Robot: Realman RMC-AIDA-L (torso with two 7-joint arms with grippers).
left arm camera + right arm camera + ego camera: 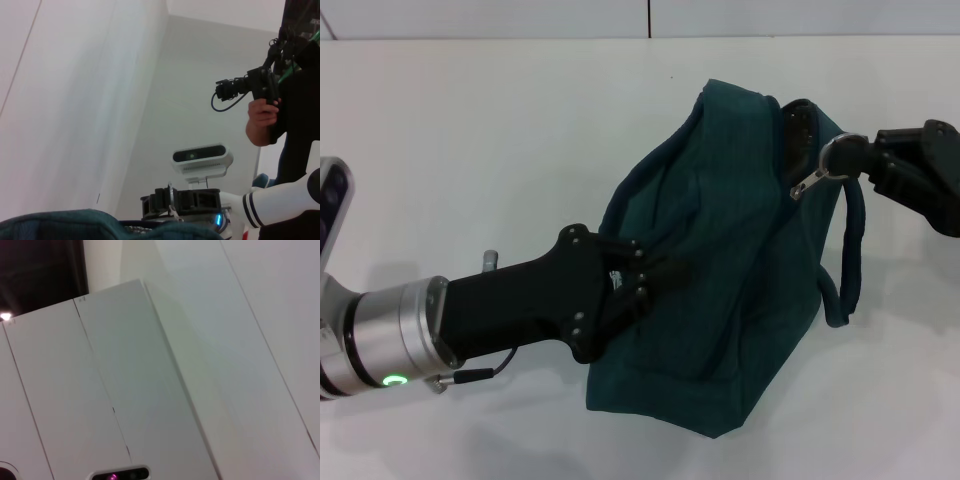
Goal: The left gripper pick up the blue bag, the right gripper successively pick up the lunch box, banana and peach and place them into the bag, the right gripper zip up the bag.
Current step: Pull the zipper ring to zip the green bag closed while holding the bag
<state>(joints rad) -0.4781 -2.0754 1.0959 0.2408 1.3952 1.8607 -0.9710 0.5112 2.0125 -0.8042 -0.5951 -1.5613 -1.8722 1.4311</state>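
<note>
Head view shows the dark teal fabric bag [720,260] slumped on the white bench [470,150], right of centre, its mouth turned toward the robot's right side. The left claw [655,280], black on a silver wrist, reaches in from the left edge and is clenched on a fold of the bag's near side panel, fingers pressed into the cloth. The right claw [865,160], entering from the right edge, pinches the silver metal zipper pull [820,170] at the bag's upper right corner, by the dark opening. A dark blue carrying strap [850,255] hangs in a loop down the bag's right side, touching the bench at its lower end.

The left wrist view catches a strip of the teal fabric [65,225] along its lower edge; beyond it are the right claw with its wrist camera [202,160] and a person in dark clothing [295,100] holding a black handheld camera rig [245,87]. The right wrist view shows mostly white panels [150,380].
</note>
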